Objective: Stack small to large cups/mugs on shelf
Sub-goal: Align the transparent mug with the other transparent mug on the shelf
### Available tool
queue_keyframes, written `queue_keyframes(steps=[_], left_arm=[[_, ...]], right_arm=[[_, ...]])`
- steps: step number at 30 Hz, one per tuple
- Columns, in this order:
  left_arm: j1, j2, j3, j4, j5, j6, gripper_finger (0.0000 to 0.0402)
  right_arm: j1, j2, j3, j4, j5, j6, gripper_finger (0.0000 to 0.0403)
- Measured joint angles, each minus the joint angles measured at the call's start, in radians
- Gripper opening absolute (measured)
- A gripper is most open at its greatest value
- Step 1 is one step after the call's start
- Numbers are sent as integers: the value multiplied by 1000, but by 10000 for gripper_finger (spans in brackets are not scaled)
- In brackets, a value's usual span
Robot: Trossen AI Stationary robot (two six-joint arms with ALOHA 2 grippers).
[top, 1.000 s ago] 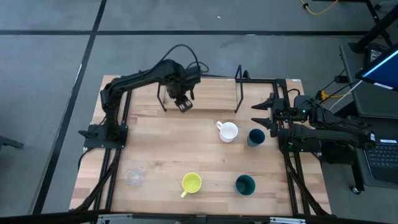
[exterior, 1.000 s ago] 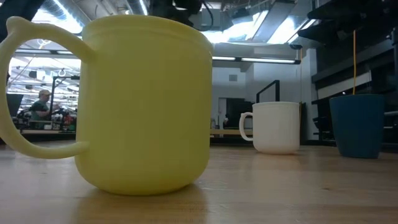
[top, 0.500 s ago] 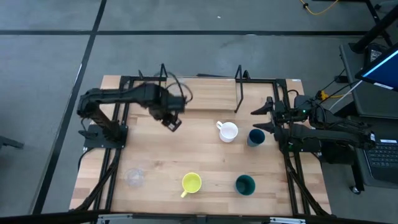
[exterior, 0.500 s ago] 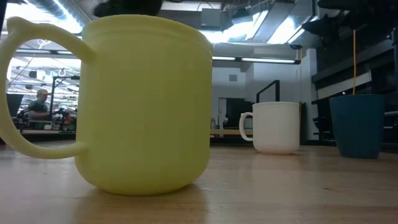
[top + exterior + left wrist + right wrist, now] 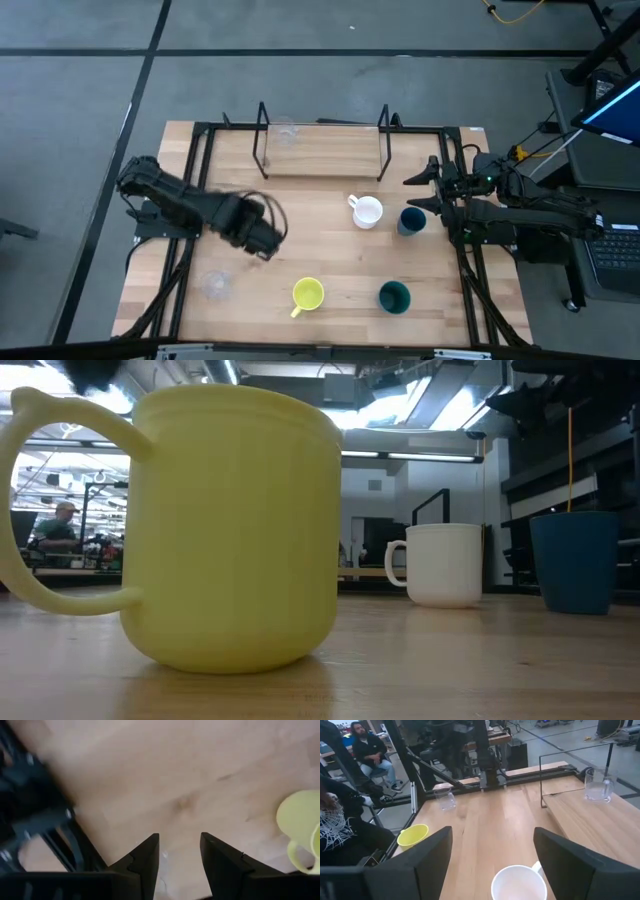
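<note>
One clear glass cup (image 5: 288, 132) stands on the left end of the shelf (image 5: 330, 158), a light board between two black wire uprights. A second clear glass cup (image 5: 215, 285) stands near the table's front left. The yellow mug (image 5: 308, 293) and dark green cup (image 5: 394, 296) stand near the front edge. The white mug (image 5: 367, 211) and dark blue cup (image 5: 411, 220) stand right of centre. My left gripper (image 5: 258, 243) points down over bare table, open and empty (image 5: 178, 837). My right gripper (image 5: 420, 189) waits open at the right, level, behind the dark blue cup.
Black frame rails (image 5: 190, 190) run along the table's left and right sides. In the right wrist view, people (image 5: 367, 750) sit beyond the table's left side. Bare wood lies between the shelf and the front row of cups.
My left gripper has swung from the left end of the shelf toward the table's near left, rolling about its own axis as it went, still pointing down with its fingers as far apart as before. The clear glass cup stays standing on the shelf.
</note>
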Motion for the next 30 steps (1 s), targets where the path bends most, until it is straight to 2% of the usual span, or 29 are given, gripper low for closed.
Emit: queue_keyframes(steps=[6,11,24,30], left_arm=[[-150,34,-2,20,73,-272,136],[-245,95,-2,38,143,-423,136],[-326,194,-2,91,168,-526,136],[-366,202,-2,89,164,-613,136]], right_arm=[[0,0,0,0,0,-1,282],[0,0,0,-2,0,-4,282],[0,0,0,-60,-1,-4,282],[0,0,0,-60,-8,-4,282]])
